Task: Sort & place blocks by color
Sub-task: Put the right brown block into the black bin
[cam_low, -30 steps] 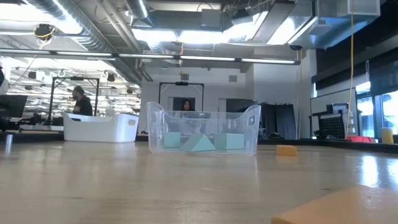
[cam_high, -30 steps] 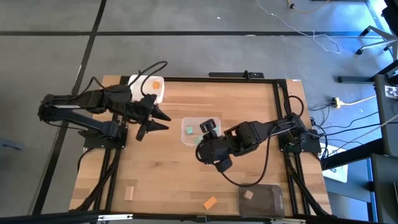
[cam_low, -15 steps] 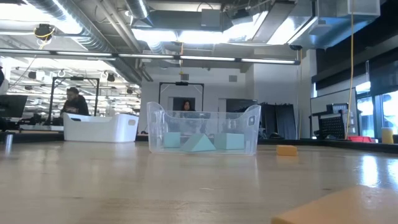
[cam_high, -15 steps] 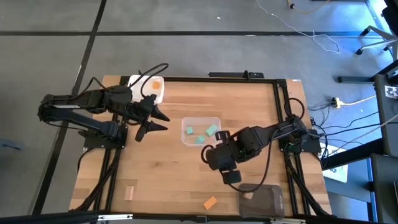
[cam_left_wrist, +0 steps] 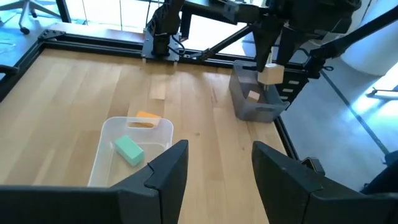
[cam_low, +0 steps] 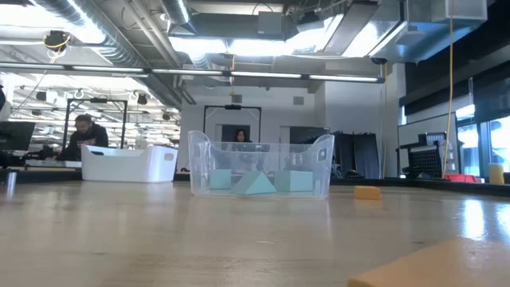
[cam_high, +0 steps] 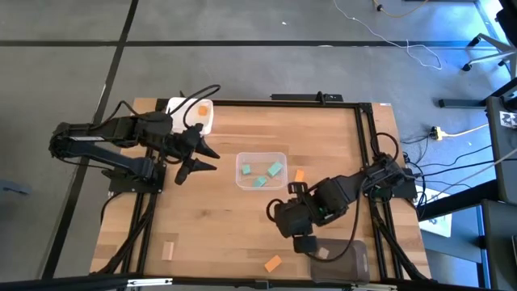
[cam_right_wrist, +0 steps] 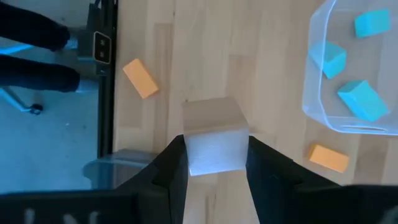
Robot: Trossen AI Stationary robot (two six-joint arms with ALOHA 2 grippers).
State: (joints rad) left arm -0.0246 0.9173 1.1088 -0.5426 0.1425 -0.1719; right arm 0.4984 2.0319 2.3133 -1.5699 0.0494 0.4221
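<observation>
My right gripper (cam_high: 302, 239) hangs over the near right of the table, shut on a pale tan block (cam_right_wrist: 211, 142), close beside the dark grey tub (cam_high: 339, 259), where another tan block (cam_left_wrist: 253, 96) lies. The clear tub (cam_high: 260, 170) holds three teal blocks. One orange block (cam_high: 299, 175) lies right of it and another (cam_high: 273, 263) near the front edge. A tan block (cam_high: 168, 250) lies at the near left. The white tub (cam_high: 194, 113) holds an orange block. My left gripper (cam_left_wrist: 214, 168) waits open, raised at the left. My right gripper pinches the tan block by two opposite sides (cam_right_wrist: 186, 146) between its two fingers. The fingers come from above, pointing steeply down. The block (cam_left_wrist: 270, 73) is lifted clear of the table and hangs at the fingertips, by the grey tub's rim.
Black frame rails (cam_high: 367, 129) run along the table's edges, with the arm bases at the left and right. Bare wood lies between the clear tub and the front edge. A person sits in the room far behind the white tub (cam_low: 127, 163).
My right gripper has carried the tan block from over the clear tub toward the table's near right, up to the dark grey tub, rolling its wrist as it went. It has kept shut on the block throughout.
</observation>
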